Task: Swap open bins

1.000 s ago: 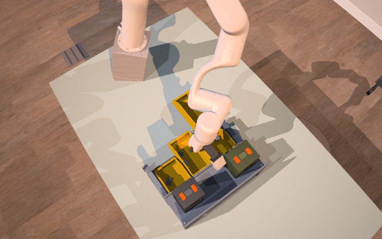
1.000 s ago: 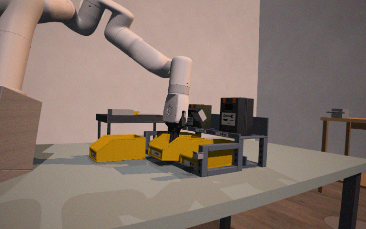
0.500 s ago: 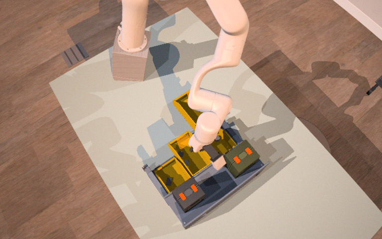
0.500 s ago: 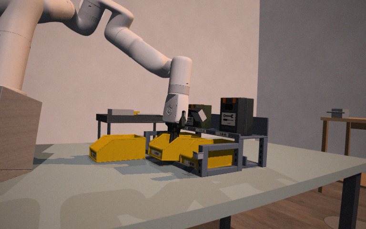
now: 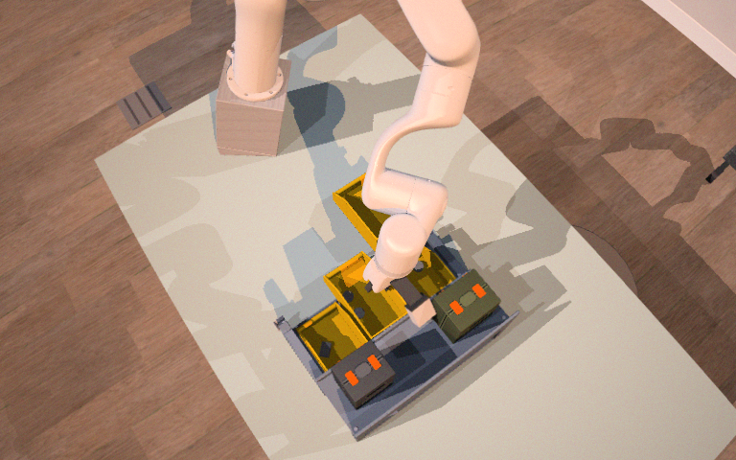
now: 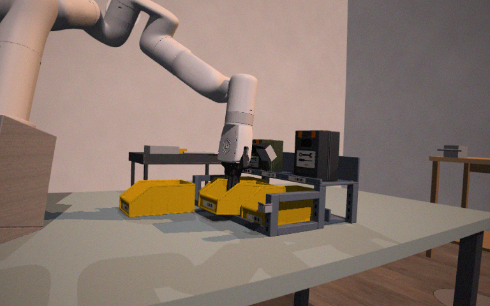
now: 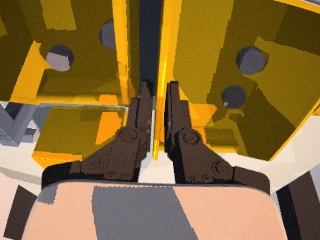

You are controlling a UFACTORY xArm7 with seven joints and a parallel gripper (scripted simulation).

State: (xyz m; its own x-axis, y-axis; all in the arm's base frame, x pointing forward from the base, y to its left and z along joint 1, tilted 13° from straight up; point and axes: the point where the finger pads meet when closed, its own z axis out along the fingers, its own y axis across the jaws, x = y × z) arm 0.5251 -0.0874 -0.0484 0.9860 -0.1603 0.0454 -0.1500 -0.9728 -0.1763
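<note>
"Seating the stocked bin (image 5: 379,311) (image 6: 211,194) (image 7: 210,30) is looking like the step in hand. Where is the empty one (image 5: 353,217) (image 6: 162,198) (image 7: 65,140) standing?"

"From above, it's lying toward eleven o'clock of the gripper (image 5: 370,286) (image 6: 232,187) (image 7: 159,96), on the table. The stocked bin is jutting nose-up from the shelf (image 5: 336,399) (image 6: 271,216), its round parts (image 5: 348,295) (image 7: 250,60) showing inside."

"Are the fingers gripping?"

"They're standing narrow, straddling its side wall; whether they're pinching, I'm unable to tell."

"So what's the next move needing?"

"I'm judging: easing it toward five o'clock, levelling under the board, then releasing."

"Any writing showing?"

"The dark case (image 5: 353,390) (image 6: 318,155), toward six o'clock, is carrying a wrench-and-screwdriver card (image 6: 305,159). The bin's front label (image 6: 208,204) is showing bars, nothing I'm managing to read."

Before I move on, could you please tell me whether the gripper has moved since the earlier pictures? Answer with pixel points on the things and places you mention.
No, the gripper (image 5: 371,287) (image 6: 232,185) (image 7: 159,96) shows no visible shift against the shelf (image 5: 434,374) (image 6: 294,196).
</note>
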